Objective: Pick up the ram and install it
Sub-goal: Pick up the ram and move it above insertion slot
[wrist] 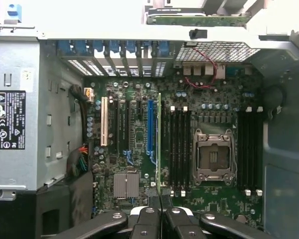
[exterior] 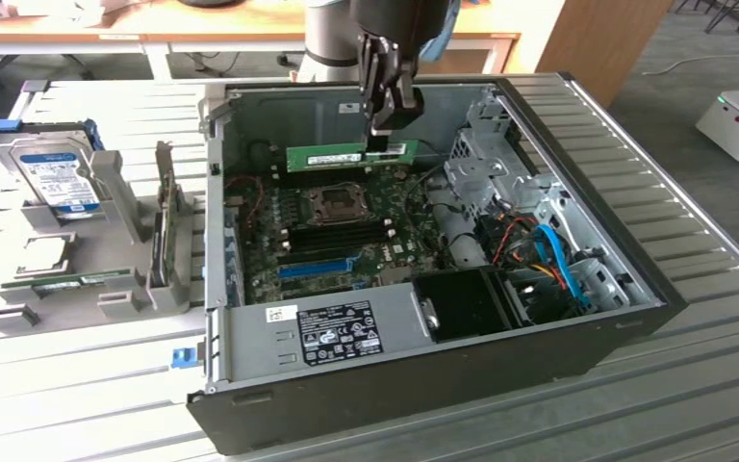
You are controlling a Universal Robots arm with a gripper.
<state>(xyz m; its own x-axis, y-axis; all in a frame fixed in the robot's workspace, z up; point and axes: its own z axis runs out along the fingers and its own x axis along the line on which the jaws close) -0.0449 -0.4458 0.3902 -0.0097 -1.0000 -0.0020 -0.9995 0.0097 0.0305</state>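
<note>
My gripper (exterior: 392,133) is clamped on the ram between its middle and one end, upper centre of the exterior view, above the motherboard (exterior: 344,231) in the open computer case (exterior: 446,385). Held off-centre, the stick could tilt and miss the black memory slots (wrist: 177,149), or strike the CPU socket (wrist: 213,157). The case lies on a ribbed grey table (exterior: 691,385); wooden desks (exterior: 216,34) stand behind.

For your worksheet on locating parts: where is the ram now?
In the exterior view, the ram is held by the claw inside the open case, over the board, on the far side of the CPU socket.
</note>
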